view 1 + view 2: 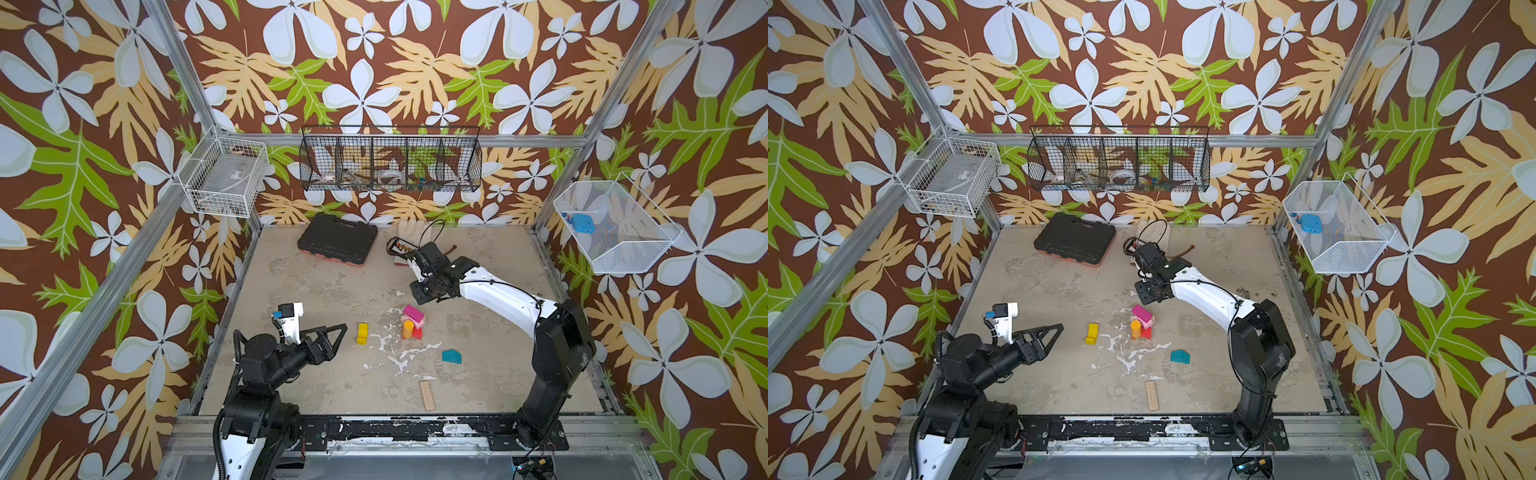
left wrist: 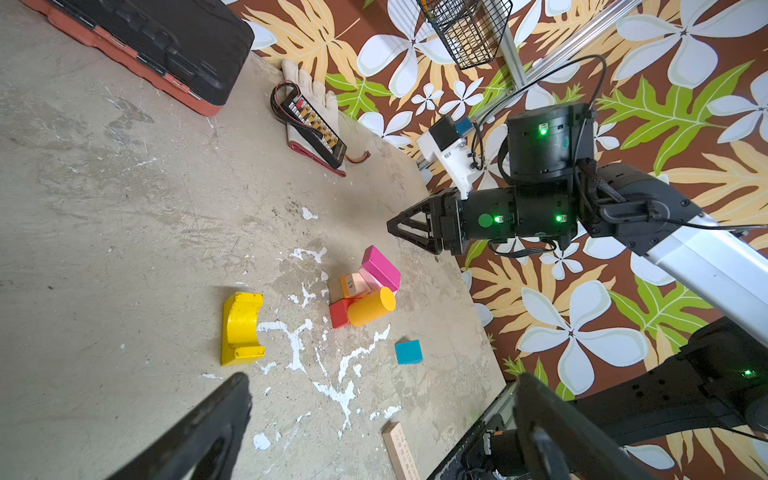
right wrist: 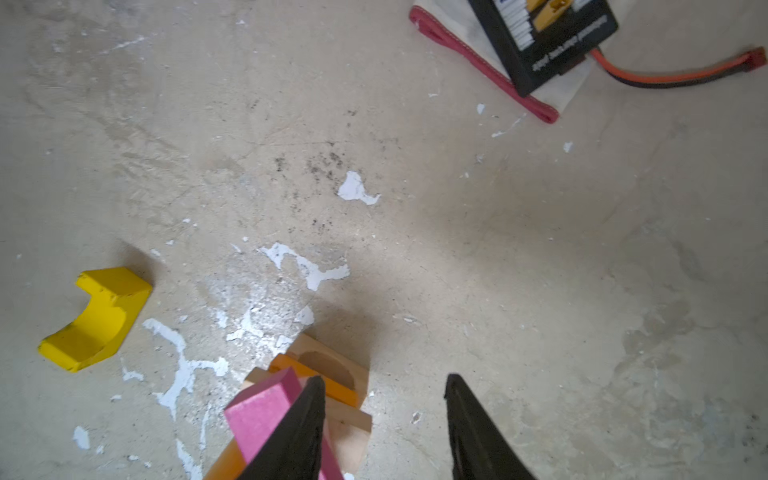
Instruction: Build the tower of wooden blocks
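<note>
The tower, magenta block on top, stands mid-table, with the yellow arch left of it and the teal pentagon nearer the front. My right gripper hovers beside it, partly spread and empty. My left gripper gapes wide, empty.

The tabletop lies bare between the black tool case at the back and the tower. Yellow arch, teal block and plain wood bar lie well apart around the tower, with open gaps between them. The right arm slants in from the right and ends just behind the tower.
</note>
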`<state>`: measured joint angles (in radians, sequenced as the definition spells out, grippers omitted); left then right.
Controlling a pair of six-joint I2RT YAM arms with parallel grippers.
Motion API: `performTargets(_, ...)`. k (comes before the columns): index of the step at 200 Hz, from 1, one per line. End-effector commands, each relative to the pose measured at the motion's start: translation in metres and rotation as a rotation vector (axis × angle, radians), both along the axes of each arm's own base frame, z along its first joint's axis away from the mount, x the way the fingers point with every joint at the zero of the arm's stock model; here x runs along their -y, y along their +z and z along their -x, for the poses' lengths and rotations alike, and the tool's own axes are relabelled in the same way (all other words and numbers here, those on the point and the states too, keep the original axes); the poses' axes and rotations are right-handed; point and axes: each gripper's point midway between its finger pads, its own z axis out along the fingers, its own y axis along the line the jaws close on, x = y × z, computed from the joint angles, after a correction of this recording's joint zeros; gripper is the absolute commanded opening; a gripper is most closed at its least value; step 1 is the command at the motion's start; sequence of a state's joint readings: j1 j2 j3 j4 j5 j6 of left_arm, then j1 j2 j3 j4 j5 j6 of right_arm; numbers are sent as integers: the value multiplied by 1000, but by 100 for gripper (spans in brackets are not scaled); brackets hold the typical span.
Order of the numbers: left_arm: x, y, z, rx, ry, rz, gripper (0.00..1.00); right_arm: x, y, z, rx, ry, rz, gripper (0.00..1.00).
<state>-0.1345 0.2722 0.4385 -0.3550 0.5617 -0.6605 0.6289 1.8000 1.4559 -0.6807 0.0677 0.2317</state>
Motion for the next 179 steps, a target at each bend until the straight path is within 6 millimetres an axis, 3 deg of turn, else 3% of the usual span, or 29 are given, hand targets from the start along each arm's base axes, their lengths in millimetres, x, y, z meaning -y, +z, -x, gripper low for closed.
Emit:
performTargets(1, 2, 7, 0, 28, -10, 9, 100, 11, -6, 0, 11, -39, 42, 47)
performTargets(33, 2, 7, 0, 29, -10, 8, 100, 16, -14, 2, -1, -49, 62, 45)
performTargets(59, 1, 7, 0, 28, -9, 9, 100, 28, 10, 0, 73, -105, 63, 50)
performTargets(78, 1, 6, -1, 23, -7, 8, 100, 47, 33, 10, 136, -161, 53, 52)
performTargets(106, 1, 6, -2, 22, -3, 7, 100, 74, 54, 53, 183, -210, -43, 58)
performTargets(121, 1, 6, -1, 23, -2, 7, 100, 70, 57, 85, 198, -177, -137, 64)
performTargets(151, 0, 8, 0, 34, -1, 8, 100, 37, 31, 152, 118, -58, -196, 69)
performTargets(179, 1, 9, 1, 39, -5, 11, 100, 11, -9, 197, 17, 10, -119, 68)
